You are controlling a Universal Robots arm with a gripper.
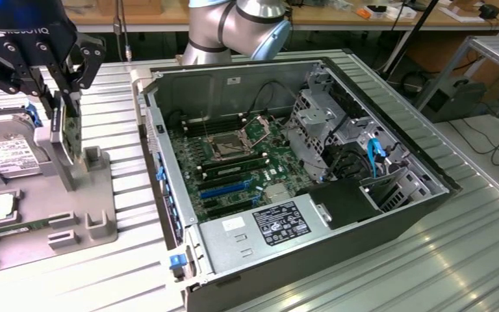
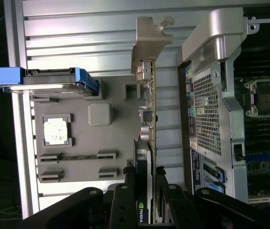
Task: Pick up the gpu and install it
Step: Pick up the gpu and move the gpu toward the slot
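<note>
Wrist view is showing me the jaws clamping the gpu across its two flat faces; they are standing partly open, with the card's thickness filling the gap between them, so I am reading this as a grip and not a hover. The card is hanging on edge directly beneath the jaws, its pale bracket sitting at the end farthest from them; I judge it is being held on edge so that its connector side is facing down. Below the jaws the grey holder tray is lying on the ribbed metal worktop; its moulded pockets are seating the spare parts so that each is presenting a known face to a grasp. A processor chip and a memory stick are lying flat in those pockets, and the hard drive is resting beyond them, all on the side of the jaws away from the computer case. That case is lying open just beside the tray, exposing the motherboard; I am not able to tell whether the card's lower edge is clearing its holder.
</note>
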